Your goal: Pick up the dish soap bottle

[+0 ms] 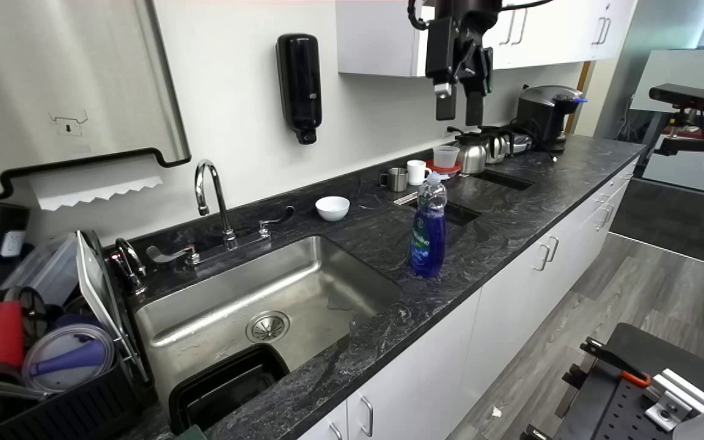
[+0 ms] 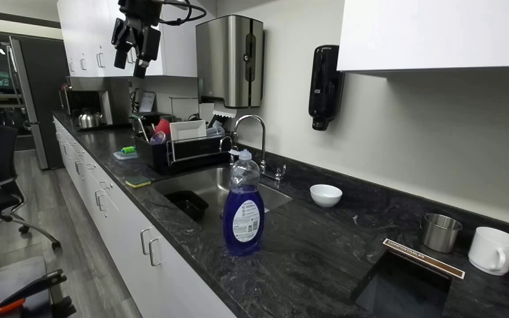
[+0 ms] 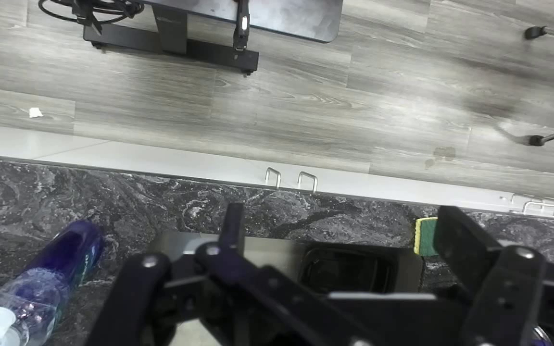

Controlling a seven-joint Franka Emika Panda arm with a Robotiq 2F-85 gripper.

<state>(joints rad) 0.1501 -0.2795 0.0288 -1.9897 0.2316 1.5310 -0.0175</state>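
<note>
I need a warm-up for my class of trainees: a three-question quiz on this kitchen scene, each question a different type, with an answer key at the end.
1. Multiple choice: how is the dish soap bottle placed?
a) lying on its side
b) upside down
c) standing upright

2. True or false: the gripper is open and not touching the dish soap bottle.

3. Fill in the missing word: the black tub is inside the ____.

Key:
1: c
2: true
3: sink
</note>
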